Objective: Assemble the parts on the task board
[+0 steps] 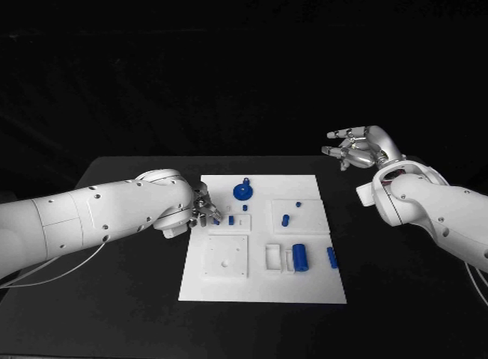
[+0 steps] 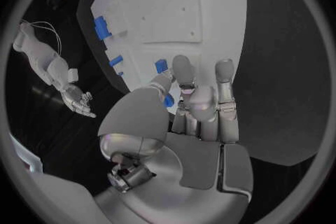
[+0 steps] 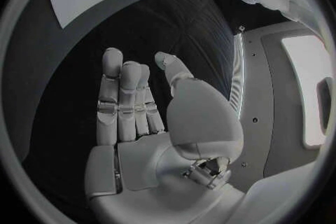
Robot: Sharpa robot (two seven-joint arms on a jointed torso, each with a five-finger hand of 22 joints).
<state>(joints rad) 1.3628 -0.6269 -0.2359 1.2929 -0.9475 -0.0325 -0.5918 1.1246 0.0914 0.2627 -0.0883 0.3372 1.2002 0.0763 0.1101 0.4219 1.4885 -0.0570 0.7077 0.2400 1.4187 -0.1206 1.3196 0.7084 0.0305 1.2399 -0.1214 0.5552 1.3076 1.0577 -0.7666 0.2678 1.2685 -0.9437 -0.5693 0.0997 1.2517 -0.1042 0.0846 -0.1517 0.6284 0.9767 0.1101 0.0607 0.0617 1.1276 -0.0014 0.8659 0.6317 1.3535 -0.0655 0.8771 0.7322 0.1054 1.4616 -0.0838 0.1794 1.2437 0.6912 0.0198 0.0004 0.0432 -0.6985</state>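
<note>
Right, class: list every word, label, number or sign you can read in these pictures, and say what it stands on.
None can be read: the task board, the blue parts, the left hand and the right hand carry no legible text.

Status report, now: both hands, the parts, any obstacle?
Left hand pinches a small blue part at the task board left edge. Right hand open, raised off the board. No obstacle seen.

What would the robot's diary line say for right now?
left hand: at task board left edge, fingertips on small blue part | right hand: raised off board, holds nothing
</note>
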